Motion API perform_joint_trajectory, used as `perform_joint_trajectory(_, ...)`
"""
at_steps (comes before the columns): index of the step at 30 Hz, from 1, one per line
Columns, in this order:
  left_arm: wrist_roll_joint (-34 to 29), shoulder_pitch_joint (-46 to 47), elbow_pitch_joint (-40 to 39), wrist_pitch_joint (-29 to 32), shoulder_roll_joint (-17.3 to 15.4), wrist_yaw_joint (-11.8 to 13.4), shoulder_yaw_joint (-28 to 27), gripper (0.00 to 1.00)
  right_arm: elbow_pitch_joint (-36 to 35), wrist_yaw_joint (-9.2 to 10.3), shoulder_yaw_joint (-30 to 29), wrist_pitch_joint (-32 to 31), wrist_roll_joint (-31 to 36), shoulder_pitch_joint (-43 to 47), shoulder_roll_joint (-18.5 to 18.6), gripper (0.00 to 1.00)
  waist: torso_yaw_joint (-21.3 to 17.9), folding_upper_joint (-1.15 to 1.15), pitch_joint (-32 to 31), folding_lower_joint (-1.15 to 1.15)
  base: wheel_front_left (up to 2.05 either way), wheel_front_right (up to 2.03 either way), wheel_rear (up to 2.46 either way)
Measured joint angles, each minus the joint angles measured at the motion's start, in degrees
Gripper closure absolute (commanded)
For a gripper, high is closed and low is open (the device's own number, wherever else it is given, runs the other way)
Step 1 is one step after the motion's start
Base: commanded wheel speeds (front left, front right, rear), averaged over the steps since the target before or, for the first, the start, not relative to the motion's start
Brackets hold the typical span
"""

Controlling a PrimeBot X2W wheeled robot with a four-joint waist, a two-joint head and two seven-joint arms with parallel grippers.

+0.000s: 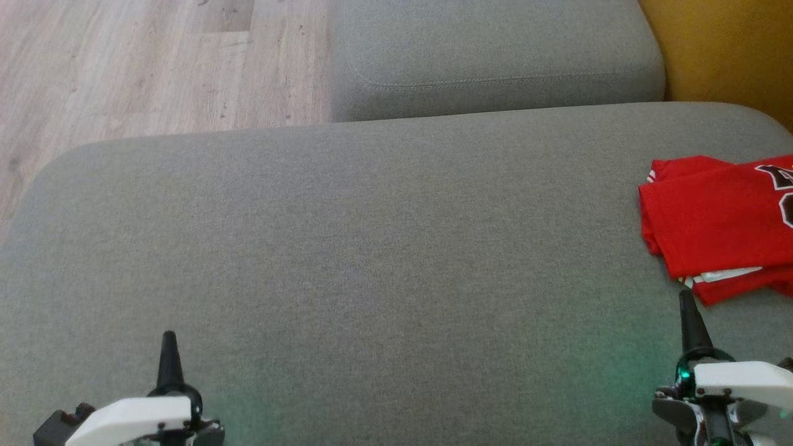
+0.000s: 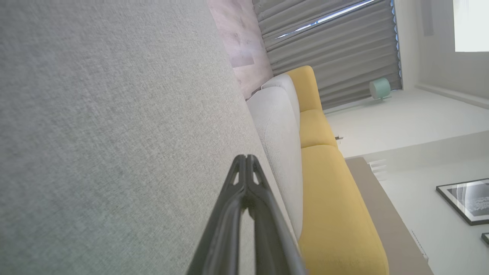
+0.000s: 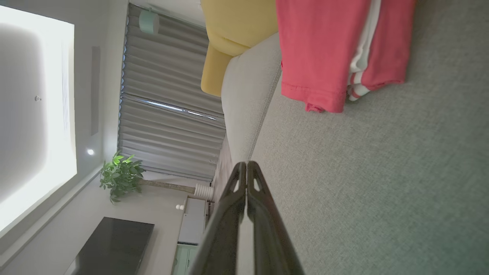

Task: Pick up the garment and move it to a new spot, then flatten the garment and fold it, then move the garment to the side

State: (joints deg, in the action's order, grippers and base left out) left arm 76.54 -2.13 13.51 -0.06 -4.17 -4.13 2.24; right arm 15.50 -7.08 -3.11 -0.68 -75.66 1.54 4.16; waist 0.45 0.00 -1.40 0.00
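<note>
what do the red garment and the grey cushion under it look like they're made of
Red garment: probably a soft knit jersey, matte; it folds limply and shows a stitched hem and white striped trim.
Grey cushion: likely woven upholstery fabric, matte and heathered; a fine mottled weave shows up close.

Right end effector (image 1: 684, 296): white shell (image 1: 740, 379), black fingers (image 1: 692, 331), green light (image 1: 684, 374).

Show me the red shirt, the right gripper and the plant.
red shirt (image 1: 712, 217), head view, plain red front
right gripper (image 1: 685, 298), head view, tip of its shut fingers
plant (image 3: 120, 173), right wrist view, its green leaves
</note>
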Motion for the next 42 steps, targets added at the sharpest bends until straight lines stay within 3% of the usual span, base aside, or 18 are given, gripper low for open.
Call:
perform_joint_trajectory(26,16.92,4.98,2.0,4.33,0.12,-2.98,-4.19,1.0,0.18,0.0,-2.96,-4.15,-16.83,-4.71,-0.2,1.0,-0.45,0.0,1.59,0.0,0.0,0.0,0.0)
perform_joint_trajectory(42,17.31,5.39,2.1,4.6,0.33,-2.98,-4.42,1.0,0.22,0.0,-3.18,-4.46,-17.2,-4.71,-0.52,1.0,-0.45,0.0,1.59,0.0,0.0,0.0,0.0)
